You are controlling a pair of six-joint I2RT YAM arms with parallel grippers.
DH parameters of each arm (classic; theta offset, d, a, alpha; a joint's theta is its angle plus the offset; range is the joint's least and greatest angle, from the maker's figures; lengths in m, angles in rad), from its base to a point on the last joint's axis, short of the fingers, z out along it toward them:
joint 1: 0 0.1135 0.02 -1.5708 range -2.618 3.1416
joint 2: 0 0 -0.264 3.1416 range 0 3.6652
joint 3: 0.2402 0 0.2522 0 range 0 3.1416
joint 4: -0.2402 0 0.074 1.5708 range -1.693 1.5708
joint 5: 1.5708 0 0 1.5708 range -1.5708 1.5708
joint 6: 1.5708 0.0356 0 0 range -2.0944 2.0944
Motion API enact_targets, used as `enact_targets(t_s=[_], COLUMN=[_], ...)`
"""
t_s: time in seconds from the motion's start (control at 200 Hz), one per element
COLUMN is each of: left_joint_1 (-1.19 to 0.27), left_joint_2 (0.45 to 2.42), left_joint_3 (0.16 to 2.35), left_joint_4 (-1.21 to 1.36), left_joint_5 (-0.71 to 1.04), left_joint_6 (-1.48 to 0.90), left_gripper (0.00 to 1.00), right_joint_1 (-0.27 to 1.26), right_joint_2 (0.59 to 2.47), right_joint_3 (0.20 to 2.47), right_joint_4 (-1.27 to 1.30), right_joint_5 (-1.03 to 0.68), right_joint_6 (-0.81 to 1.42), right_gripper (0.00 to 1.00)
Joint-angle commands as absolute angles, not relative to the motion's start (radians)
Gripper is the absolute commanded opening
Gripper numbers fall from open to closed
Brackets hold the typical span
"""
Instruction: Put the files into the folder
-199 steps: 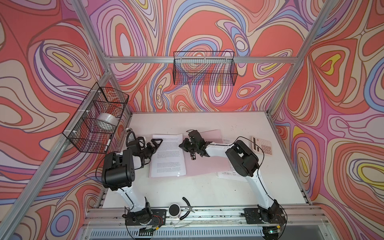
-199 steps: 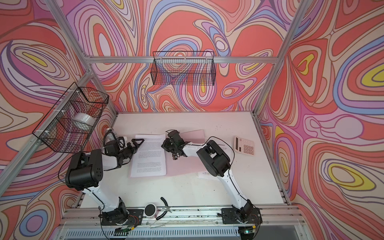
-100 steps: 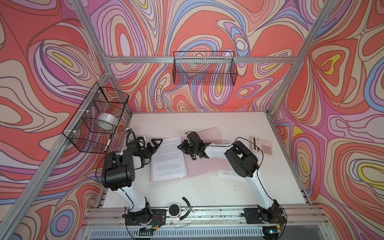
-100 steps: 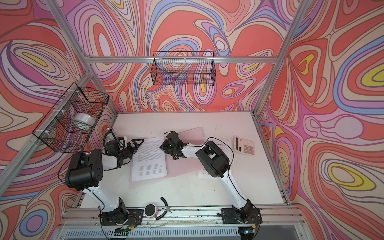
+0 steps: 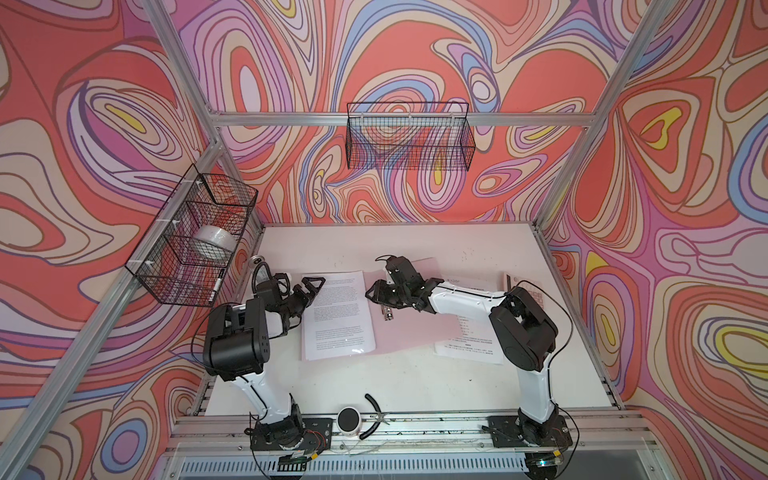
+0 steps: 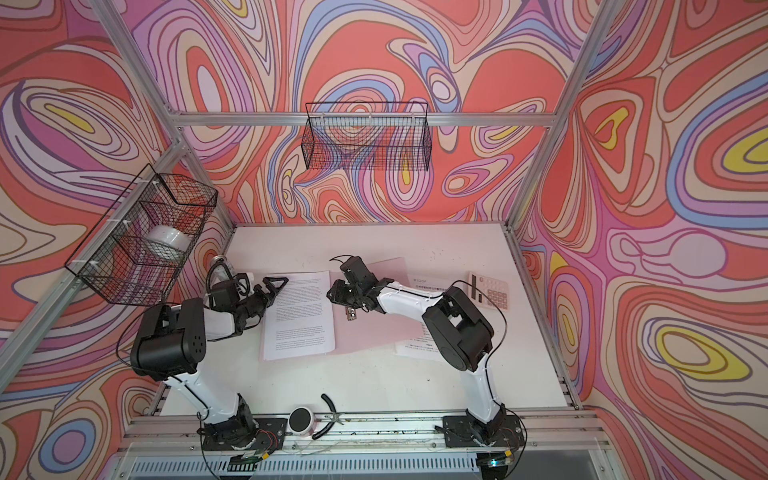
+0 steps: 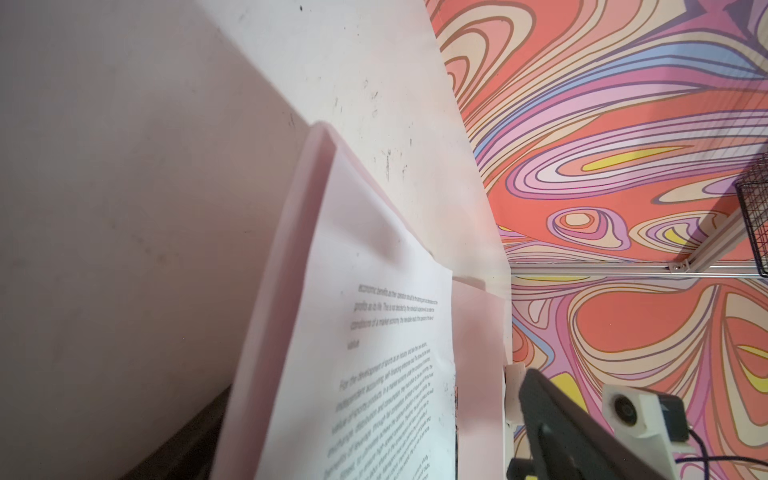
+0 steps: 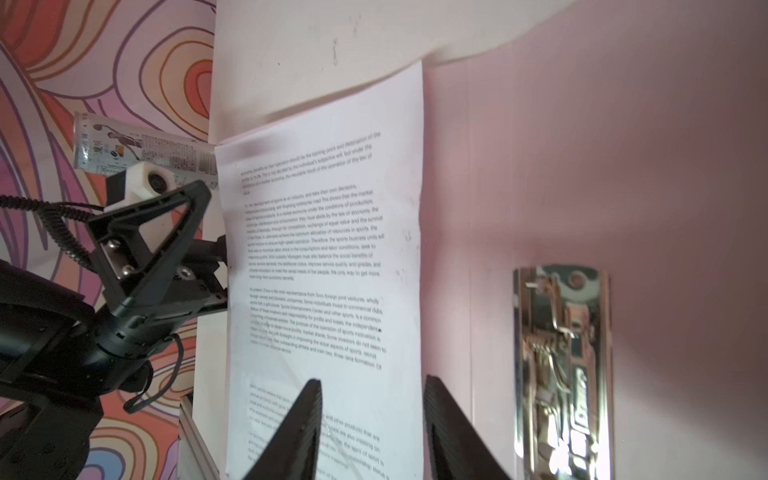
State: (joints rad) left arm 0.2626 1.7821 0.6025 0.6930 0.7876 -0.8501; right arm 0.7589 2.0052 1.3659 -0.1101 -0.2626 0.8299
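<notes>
The pale pink folder (image 5: 415, 332) (image 6: 374, 328) lies open on the table with a metal clip (image 8: 561, 374) along its middle. One of the files, a white sheet of dense text (image 5: 338, 316) (image 6: 301, 316) (image 8: 324, 249), rests flat on its left leaf. A second sheet (image 5: 469, 343) lies to the right, partly under the right arm. My right gripper (image 5: 372, 293) (image 8: 372, 384) hovers open over the first sheet's right edge, holding nothing. Beside that sheet's left edge, my left gripper (image 5: 313, 286) (image 6: 276, 284) stands wide open and empty.
A pinkish keypad card (image 6: 490, 289) lies at the right edge of the table. Wire baskets hang on the left wall (image 5: 195, 241) and the back wall (image 5: 409, 139). A can (image 5: 257, 262) lies behind the left arm. A round puck (image 5: 348, 419) and black pliers (image 5: 374, 415) sit at the front rail.
My right gripper has gone from shut to open over the sheet's right edge, letting go of the sheet. The left arm has stayed where it was.
</notes>
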Motion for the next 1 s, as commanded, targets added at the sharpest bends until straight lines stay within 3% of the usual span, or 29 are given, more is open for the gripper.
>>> enact_targets(t_s=[0.0,0.416,0.516,0.686,0.997], left_joint_1=[0.268,0.269,0.268,0.269,0.264], left_joint_2=[1.790,1.796,1.795,1.793,1.780], left_joint_3=[0.601,0.603,0.603,0.599,0.599], left_joint_4=[0.710,0.712,0.712,0.714,0.690], left_joint_5=[0.779,0.782,0.784,0.778,0.753], left_joint_6=[-0.857,-0.861,-0.861,-0.861,-0.853], left_gripper=[0.97,0.97,0.97,0.97,0.96], right_joint_1=[0.760,0.768,0.772,0.784,0.827], right_joint_2=[2.002,2.076,2.101,2.104,2.159], right_joint_3=[1.322,1.268,1.263,1.240,1.261], right_joint_4=[-0.176,-0.091,-0.070,-0.043,-0.021], right_joint_5=[-0.378,-0.544,-0.580,-0.596,-0.644], right_joint_6=[0.751,0.779,0.794,0.818,0.851], right_gripper=[0.39,0.40,0.34,0.00,0.00])
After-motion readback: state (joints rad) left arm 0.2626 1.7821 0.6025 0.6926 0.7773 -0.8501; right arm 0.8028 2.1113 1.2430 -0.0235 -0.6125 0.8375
